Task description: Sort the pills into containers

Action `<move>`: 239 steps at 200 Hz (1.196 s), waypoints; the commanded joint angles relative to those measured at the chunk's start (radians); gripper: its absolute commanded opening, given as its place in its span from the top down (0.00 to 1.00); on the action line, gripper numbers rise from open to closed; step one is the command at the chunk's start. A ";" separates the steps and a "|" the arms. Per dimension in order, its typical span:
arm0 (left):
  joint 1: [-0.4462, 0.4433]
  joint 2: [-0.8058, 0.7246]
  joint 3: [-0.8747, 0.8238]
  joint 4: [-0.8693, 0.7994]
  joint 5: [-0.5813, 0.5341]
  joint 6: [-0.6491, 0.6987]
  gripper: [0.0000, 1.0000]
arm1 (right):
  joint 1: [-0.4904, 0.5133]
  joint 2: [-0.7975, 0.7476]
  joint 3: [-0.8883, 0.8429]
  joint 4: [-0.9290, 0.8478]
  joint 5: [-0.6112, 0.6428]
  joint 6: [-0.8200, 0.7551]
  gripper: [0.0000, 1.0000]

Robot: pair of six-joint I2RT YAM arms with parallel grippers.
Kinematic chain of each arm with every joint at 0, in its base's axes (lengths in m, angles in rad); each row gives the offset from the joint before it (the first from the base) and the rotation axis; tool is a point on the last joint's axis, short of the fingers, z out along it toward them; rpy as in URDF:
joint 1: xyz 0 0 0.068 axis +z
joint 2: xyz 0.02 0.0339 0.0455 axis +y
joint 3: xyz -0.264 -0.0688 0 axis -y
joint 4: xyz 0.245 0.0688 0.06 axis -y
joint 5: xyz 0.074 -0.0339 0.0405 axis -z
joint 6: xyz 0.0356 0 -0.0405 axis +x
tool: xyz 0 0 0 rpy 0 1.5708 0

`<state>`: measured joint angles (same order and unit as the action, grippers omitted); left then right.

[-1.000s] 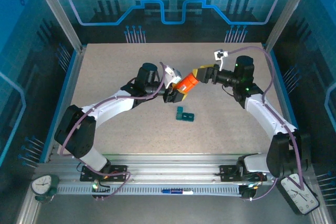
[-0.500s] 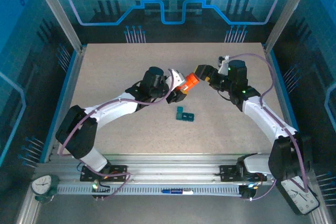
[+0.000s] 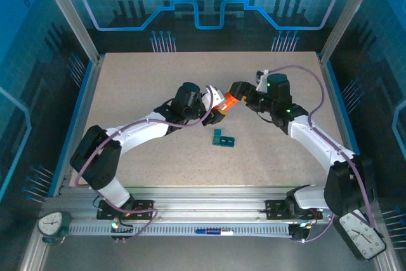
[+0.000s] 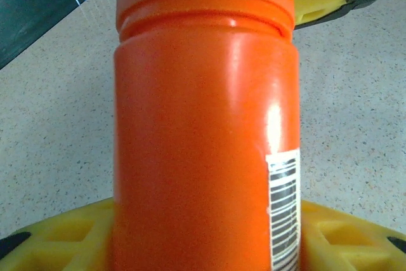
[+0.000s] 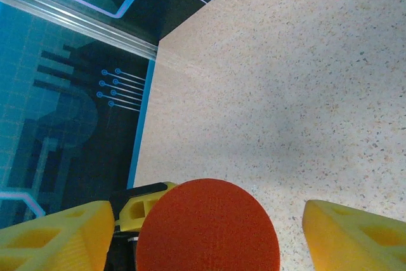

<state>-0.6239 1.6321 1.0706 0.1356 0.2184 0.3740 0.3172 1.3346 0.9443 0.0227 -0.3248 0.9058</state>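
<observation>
Teal pill box (image 3: pixel 223 138) lies unmoved on the table (image 3: pixel 139 87), on the near side, just short of both grippers. Beyond it the orange bottle (image 3: pixel 228 100) is pinched by its body in the left gripper (image 3: pixel 217 108) and has stayed about where it was. The right gripper (image 3: pixel 237 91) has been brought onto the cap (image 5: pixel 208 226), with its fingers (image 5: pixel 355 233) spread either side and not clamped. Uncapping looks to be set up, and no pills have been sorted yet.
</observation>
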 commanded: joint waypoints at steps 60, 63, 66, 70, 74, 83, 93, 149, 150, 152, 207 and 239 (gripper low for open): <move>-0.006 0.008 0.011 0.030 -0.010 -0.001 1.00 | 0.023 0.044 0.030 0.030 -0.059 0.007 0.50; -0.006 0.008 0.011 0.031 -0.010 -0.003 1.00 | 0.023 0.043 0.028 0.034 -0.060 0.006 0.52; -0.007 0.008 0.011 0.032 -0.008 -0.004 1.00 | 0.023 0.042 0.025 0.039 -0.061 0.005 0.53; -0.005 0.008 0.010 0.034 -0.007 -0.007 1.00 | 0.023 0.039 0.021 0.048 -0.063 0.002 0.55; -0.005 0.007 0.011 0.035 -0.006 -0.009 1.00 | 0.020 0.037 0.019 0.058 -0.068 -0.001 0.56; -0.001 0.005 0.011 0.036 0.000 -0.018 1.00 | 0.014 0.036 0.012 0.083 -0.086 -0.013 0.59; 0.006 0.001 0.010 0.035 0.020 -0.032 1.00 | 0.001 0.036 0.009 0.116 -0.114 -0.039 0.61; 0.113 -0.061 -0.029 0.037 0.345 -0.202 1.00 | -0.096 0.049 0.018 0.236 -0.297 -0.266 0.67; 0.115 -0.061 -0.029 0.037 0.353 -0.206 1.00 | -0.097 0.051 0.018 0.238 -0.301 -0.269 0.67; 0.120 -0.062 -0.030 0.036 0.364 -0.214 1.00 | -0.101 0.051 0.018 0.240 -0.308 -0.277 0.67; 0.163 -0.052 -0.039 0.028 0.529 -0.287 1.00 | -0.160 0.041 -0.007 0.410 -0.426 -0.354 0.68; 0.163 -0.037 -0.017 0.012 0.562 -0.294 1.00 | -0.160 0.026 0.009 0.331 -0.448 -0.426 0.66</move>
<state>-0.4610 1.6039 1.0405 0.1680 0.6952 0.1032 0.1562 1.3815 0.9375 0.3523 -0.7311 0.5701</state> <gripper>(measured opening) 0.535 0.477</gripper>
